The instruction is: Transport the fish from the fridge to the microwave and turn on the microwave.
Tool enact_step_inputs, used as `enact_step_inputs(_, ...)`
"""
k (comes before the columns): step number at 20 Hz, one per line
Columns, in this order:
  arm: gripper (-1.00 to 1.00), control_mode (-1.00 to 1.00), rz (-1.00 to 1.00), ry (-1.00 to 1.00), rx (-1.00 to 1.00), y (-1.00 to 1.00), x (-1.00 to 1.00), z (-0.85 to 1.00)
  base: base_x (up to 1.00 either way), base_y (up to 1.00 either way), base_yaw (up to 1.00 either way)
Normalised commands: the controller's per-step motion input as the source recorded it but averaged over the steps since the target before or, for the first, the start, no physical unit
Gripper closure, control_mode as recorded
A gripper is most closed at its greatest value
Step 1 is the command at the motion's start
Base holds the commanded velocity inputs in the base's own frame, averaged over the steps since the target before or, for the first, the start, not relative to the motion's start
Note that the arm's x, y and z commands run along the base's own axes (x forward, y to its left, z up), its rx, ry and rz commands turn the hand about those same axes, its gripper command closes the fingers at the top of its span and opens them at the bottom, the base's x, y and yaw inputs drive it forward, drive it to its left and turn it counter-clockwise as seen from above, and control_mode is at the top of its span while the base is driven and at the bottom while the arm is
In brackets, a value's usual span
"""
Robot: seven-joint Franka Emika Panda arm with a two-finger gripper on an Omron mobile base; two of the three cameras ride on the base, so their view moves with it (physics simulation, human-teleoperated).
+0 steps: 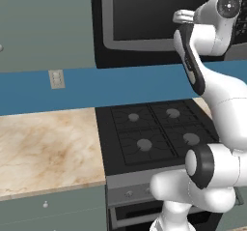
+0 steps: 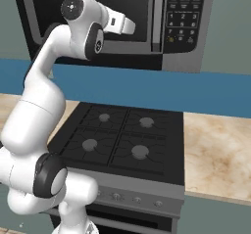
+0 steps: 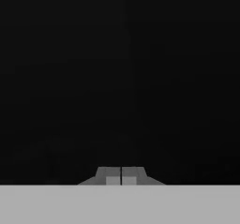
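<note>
Beige marble counter [image 1: 48, 148] flanks a black gas stove [image 2: 117, 140]; above it, the wide black microwave [image 2: 147, 27] faces the gripper [image 3: 121, 177], fingers pressed together, empty, at its dark window.

The arm [image 1: 219, 104] is showing as a chain of smooth, glossy white shells, rounded and bulbous at each segment, thickening toward the bottom. Dark grey to black bands are ringing the joints: one is wrapping the big lower joint, another is running as a long curved strip along the upper link. A round dark grey cap with a small pale centre is closing the top joint [image 2: 74, 5]. A short white wrist block is jutting from it. In the hand view the gripper [image 3: 121, 178] is appearing as two small grey finger tips with lighter square pads, pressed together along a thin dark seam.
</note>
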Motion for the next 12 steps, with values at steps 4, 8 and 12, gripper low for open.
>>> enact_step_inputs(4, 1.00, -1.00, 0.09, 0.00, 0.05, -0.02, 0.39, 0.00, 0.00, 0.00, 0.00)
enact_step_inputs(8, 1.00, -1.00, 0.12, 0.00, 0.07, -0.07, 0.53, -0.07, 0.00, 0.00, 0.00)
enact_step_inputs(12, 1.00, -1.00, 0.13, 0.00, 0.06, -0.11, 0.63, -0.13, 0.00, 0.00, 0.00)
